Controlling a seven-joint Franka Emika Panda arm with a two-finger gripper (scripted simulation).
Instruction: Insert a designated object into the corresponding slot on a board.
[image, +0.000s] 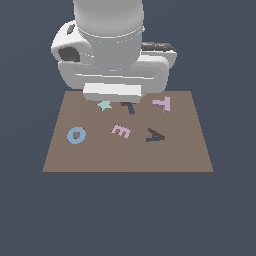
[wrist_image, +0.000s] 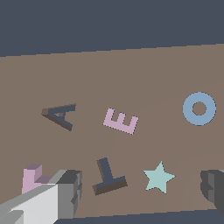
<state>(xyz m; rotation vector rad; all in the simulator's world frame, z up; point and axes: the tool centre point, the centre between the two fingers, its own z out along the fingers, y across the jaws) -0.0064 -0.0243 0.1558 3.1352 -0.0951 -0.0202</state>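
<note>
Two fingers (wrist_image: 70, 192) frame my wrist view and they stand wide apart with nothing between them but bare board, so I call them open and empty. My gripper (wrist_image: 139, 192) hangs over the far part of the large flat brown rectangular board (image: 125, 155); from the exterior view the white arm body (image: 110, 45) hides the fingers themselves.

I see the small flat light-pink T-shaped block (image: 162, 104) lying flat on the board near its far edge, toward the exterior view's right. On the wrist view it peeks out just behind one finger, partly hidden; whether they touch I cannot tell.

I have the dark grey T-shaped recess (wrist_image: 108, 176) sitting between the fingers on the wrist view, vacant, with the pale teal star (wrist_image: 158, 176) just beside it. From the exterior view that recess lies between the star and the pink T, apart from both.

Nearer the middle of the board I see the pink letter E (image: 121, 131), and beside it toward the exterior view's right the dark A-shaped recess (image: 155, 135). Well apart, toward the exterior view's left, lies the blue ring (image: 76, 135).
</note>
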